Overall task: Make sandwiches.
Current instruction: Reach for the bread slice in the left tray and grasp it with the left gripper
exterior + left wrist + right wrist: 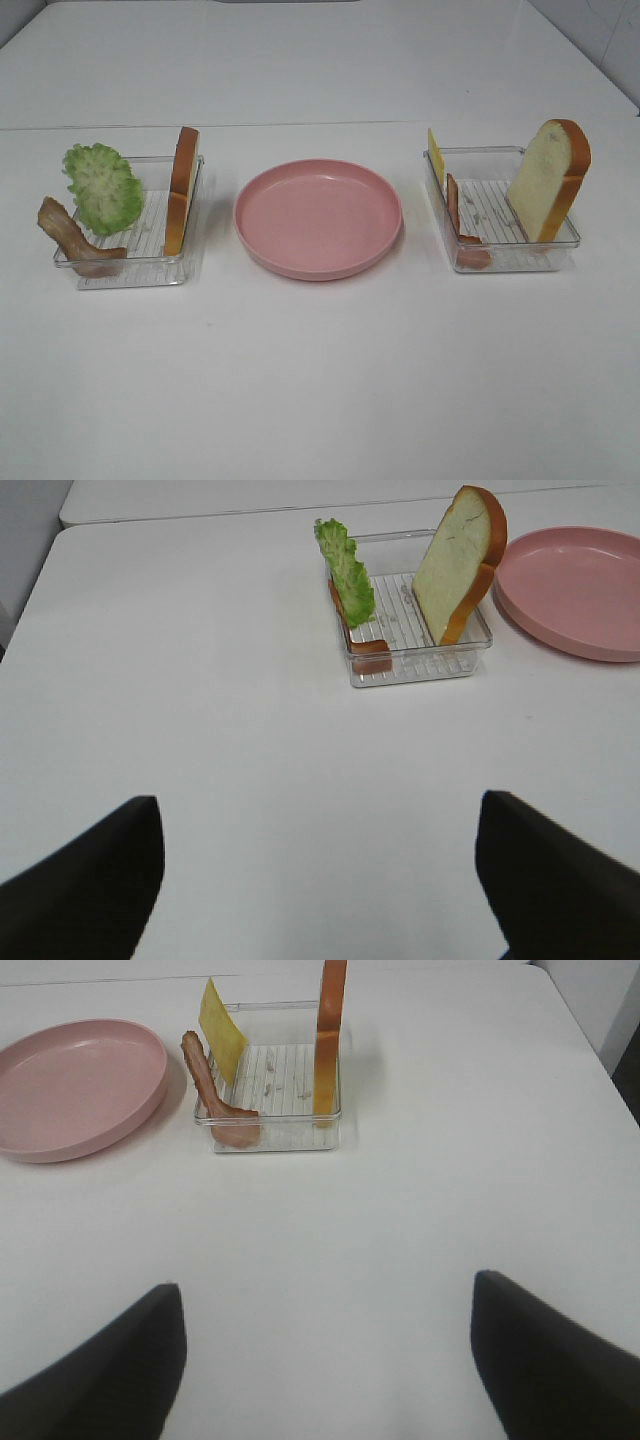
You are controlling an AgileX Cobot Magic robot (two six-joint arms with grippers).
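Left gripper [318, 815] and right gripper [325, 1295]: jaws wide apart, nothing held, both over the near table [320, 380]. Open white surface runs along the whole near edge.

Pink plate [318, 218]: centre, between two clear trays.

Left tray [130, 272]: lettuce [102, 187] far-left, left bacon strip [70, 238] near-left, left bread slice [181, 190] on edge against the right wall.

Right tray [515, 255]: cheese square [436, 157] far-left, right bacon strip [455, 205] along the left wall, right bread slice [548, 180] leaning right.
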